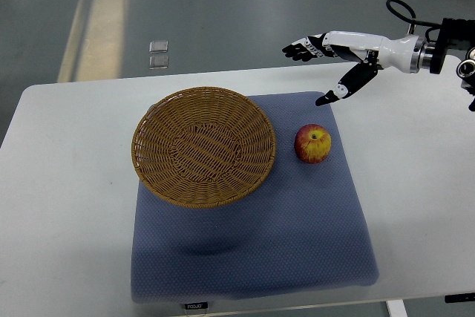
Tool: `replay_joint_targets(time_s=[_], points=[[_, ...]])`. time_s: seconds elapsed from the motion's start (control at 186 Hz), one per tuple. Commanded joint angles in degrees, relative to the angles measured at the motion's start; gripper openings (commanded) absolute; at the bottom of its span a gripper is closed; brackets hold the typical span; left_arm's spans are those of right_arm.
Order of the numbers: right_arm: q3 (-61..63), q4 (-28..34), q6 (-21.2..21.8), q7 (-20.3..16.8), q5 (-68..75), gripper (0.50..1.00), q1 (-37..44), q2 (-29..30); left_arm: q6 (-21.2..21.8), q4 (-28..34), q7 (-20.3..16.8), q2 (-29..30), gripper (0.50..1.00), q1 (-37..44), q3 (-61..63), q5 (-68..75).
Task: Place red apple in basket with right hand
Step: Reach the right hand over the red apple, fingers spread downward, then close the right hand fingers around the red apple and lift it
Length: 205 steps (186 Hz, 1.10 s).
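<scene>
A red apple with a yellow patch rests on the blue mat, just right of the wicker basket. The basket is round, shallow and holds nothing. My right hand hovers above the table's far edge, up and to the right of the apple, well apart from it. Its fingers are stretched out and the thumb points down toward the mat; nothing is in it. The left arm does not show.
The blue mat covers the middle of the white table. The table's far edge runs just under my right hand, with grey floor beyond. Two small square plates are set in the floor.
</scene>
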Motion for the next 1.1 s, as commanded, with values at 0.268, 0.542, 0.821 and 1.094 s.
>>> replay_joint_targets(time_s=[0.268,0.542,0.821,1.094], points=[[-3.8,3.23,-0.64,0.1,-15.83,0.921,0.61,0.87,0.0,0.0,0.0,0.0,1.0,0.0,0.0,0.0],[-13.82,3.23,-11.98,-0.6,-21.54,0.919,0.69,1.66,0.0,0.0,0.0,0.0,1.0,0.0,0.0,0.0],[-16.54,2.53,-16.2,-1.48,-22.25,0.919,0.25,2.01,0.0,0.0,0.0,0.0,1.0,0.0,0.0,0.0],[-17.69,2.97,-16.55,-1.48,-22.42,0.915,-0.36,2.63,0.0,0.0,0.0,0.0,1.0,0.0,0.0,0.0]])
